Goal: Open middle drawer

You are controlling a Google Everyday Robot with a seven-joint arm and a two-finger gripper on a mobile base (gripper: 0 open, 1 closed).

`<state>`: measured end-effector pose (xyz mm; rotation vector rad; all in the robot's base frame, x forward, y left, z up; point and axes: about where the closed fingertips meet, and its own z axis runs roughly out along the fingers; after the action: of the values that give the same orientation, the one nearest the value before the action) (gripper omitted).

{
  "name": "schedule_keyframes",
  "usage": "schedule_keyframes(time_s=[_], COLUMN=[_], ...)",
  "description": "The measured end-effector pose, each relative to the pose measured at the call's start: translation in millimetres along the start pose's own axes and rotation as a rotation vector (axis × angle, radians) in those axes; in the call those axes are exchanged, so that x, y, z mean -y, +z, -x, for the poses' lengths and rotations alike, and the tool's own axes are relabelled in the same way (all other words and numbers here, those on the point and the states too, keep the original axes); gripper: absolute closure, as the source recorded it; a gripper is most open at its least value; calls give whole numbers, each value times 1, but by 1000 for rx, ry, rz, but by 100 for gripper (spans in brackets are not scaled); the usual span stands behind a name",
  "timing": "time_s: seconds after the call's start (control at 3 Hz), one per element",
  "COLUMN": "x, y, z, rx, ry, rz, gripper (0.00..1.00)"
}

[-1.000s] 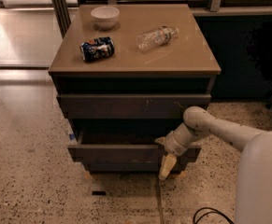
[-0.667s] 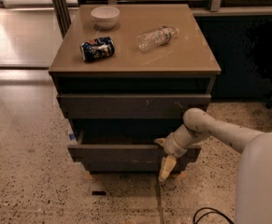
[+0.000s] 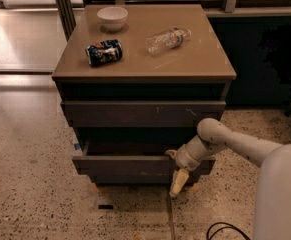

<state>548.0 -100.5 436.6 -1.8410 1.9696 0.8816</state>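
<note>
Middle drawer (image 3: 130,165): status, step?

Reply: Partly extended beneath the top drawer front (image 3: 142,114). End effector (image 3: 177,171) sits at its front's right end; it is open. Step: likely pull-out. Next: straight, level outward pull.

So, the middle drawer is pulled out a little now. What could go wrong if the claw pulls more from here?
1. The claw is at the front of the middle drawer, to the right of its centre. An uneven pull might skew the drawer and jam it.
2. The bottle and the can lie on their sides on the cabinet top. A sudden jerk might make them roll off.
</note>
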Motion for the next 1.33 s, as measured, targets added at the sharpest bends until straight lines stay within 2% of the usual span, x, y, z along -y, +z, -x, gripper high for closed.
schedule_keyframes(time_s=[0.33, 0.67, 1.33], x=[-15, -15, -96], y=[4, 3, 13], z=[1, 1, 17], rx=[14, 14, 64], ry=[0, 0, -29], rz=[22, 22, 108], gripper=[0, 0, 0])
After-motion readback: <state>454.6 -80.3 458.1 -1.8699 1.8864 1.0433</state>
